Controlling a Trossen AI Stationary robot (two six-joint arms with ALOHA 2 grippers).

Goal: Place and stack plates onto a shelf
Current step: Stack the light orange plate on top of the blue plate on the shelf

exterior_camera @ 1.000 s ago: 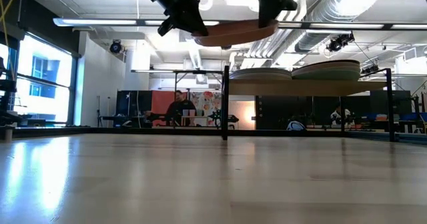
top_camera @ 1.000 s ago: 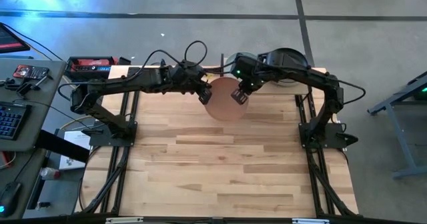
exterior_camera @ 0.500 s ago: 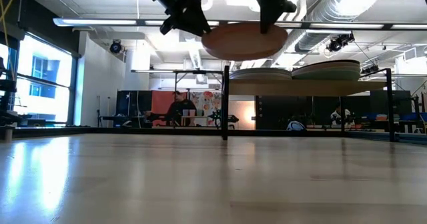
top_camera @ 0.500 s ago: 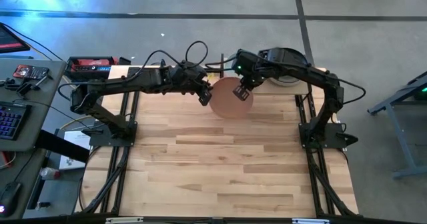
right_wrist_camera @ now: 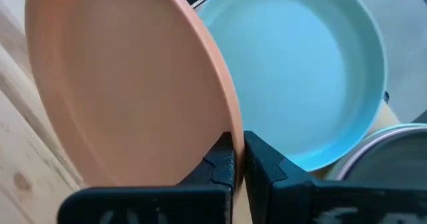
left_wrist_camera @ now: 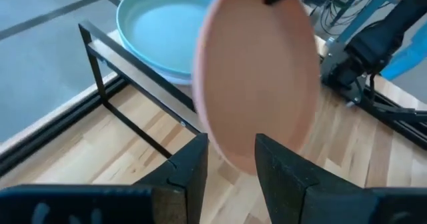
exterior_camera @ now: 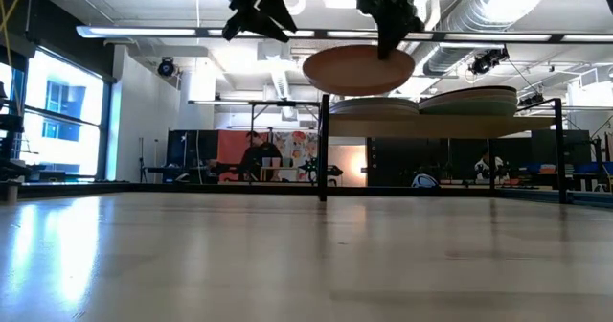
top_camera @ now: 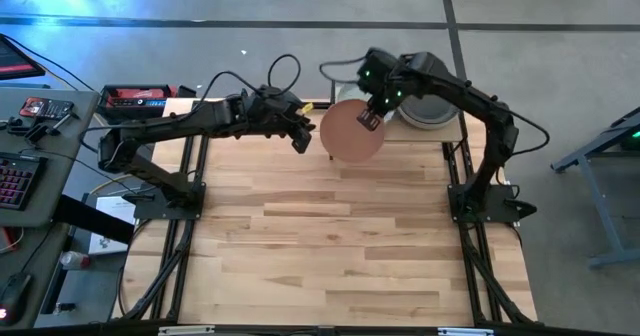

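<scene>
Terracotta plate (top_camera: 355, 132) hung above the table's far edge, just in front of the shelf (exterior_camera: 421, 126), lying nearly flat with its hollow face up and tipped slightly, so a round thing showed no long axis. The right gripper (top_camera: 371, 119) pinched its far rim between closed fingers, beside the teal plate (right_wrist_camera: 300, 71) on the shelf. Since a second earlier, the left gripper (top_camera: 300, 136) had let go, its jaws apart, and the plate had shifted toward the shelf.
</scene>
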